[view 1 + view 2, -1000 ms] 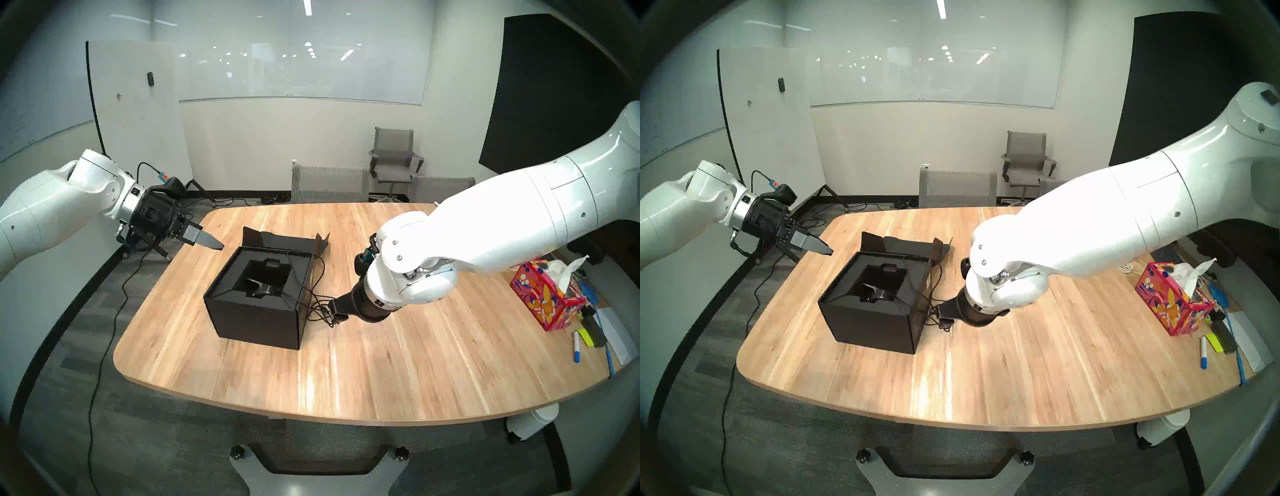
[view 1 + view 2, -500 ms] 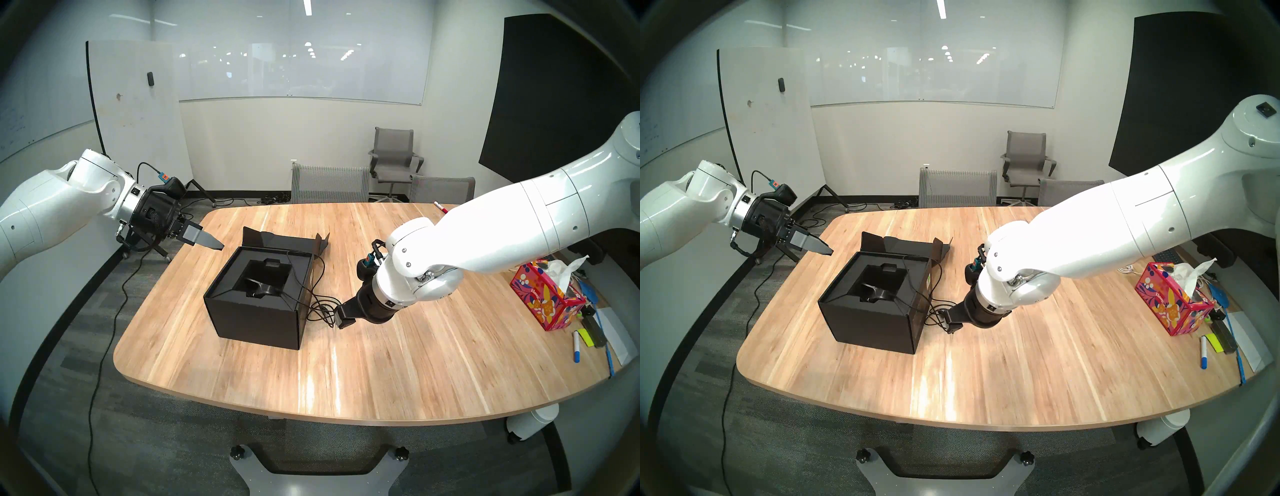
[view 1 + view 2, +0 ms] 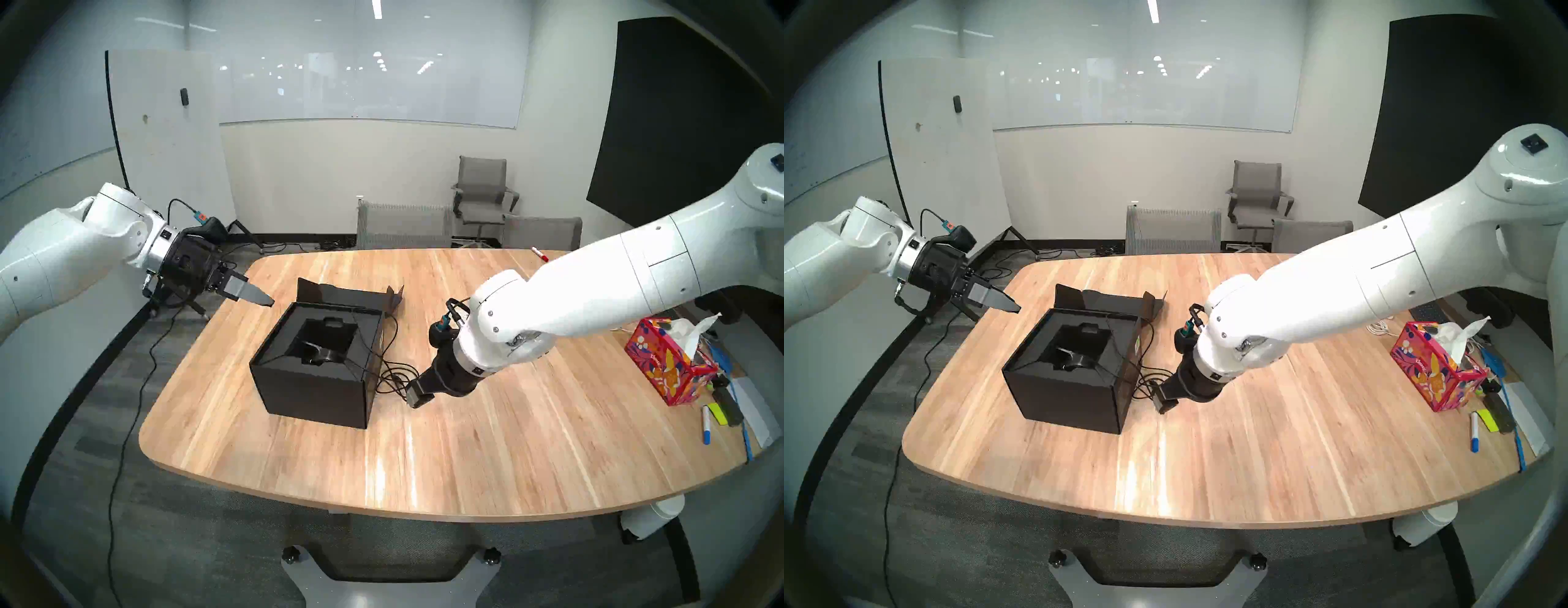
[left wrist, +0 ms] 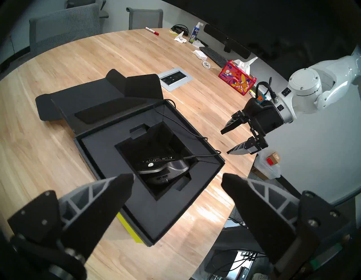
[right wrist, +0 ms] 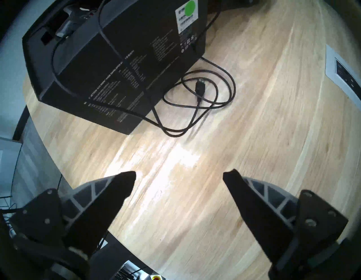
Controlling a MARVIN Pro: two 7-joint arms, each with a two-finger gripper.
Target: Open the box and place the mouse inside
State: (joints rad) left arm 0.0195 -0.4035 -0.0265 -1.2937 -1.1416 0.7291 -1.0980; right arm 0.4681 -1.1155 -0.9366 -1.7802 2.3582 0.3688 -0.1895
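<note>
At the far left, the left gripper [image 3: 254, 294] hangs off the edge of the wooden surface [image 3: 466, 446], clear of everything. From the head it shows side-on as one wedge, so its spread is hard to read there; its own wrist camera shows the fingers [image 4: 109, 195] standing wide apart with nothing between them.

Next comes the box [image 3: 314, 386], open, its flap lid [image 3: 348, 295] folded back at a slant behind it. The mouse [image 4: 166, 169] lies in the well of the dark foam insert. From the head it is only a glossy dark shape deep in shadow, while the left wrist view shows its grey side and buttons; its lower part is cut off by the foam edge. A yellow-green strip [image 4: 129, 227] peeks out from beneath the box's near corner in that view, mostly hidden.

The cable [image 5: 195, 109] runs out of the well, over the box's right wall and down into loose loops on the surface just beside the box, its USB plug [image 5: 200, 87] lying within the loops.

The right gripper [image 3: 418, 392] points steeply down just right of those loops. The head views cannot show whether it touches them. Its wrist view, somewhat blurred, shows the fingers [image 5: 115, 193] spread wide over bare wood, holding nothing, the cable lying well beyond the tips.

At the far right stands a red floral tissue box [image 3: 666, 365], with markers and papers by it partly cut off at the rim.
</note>
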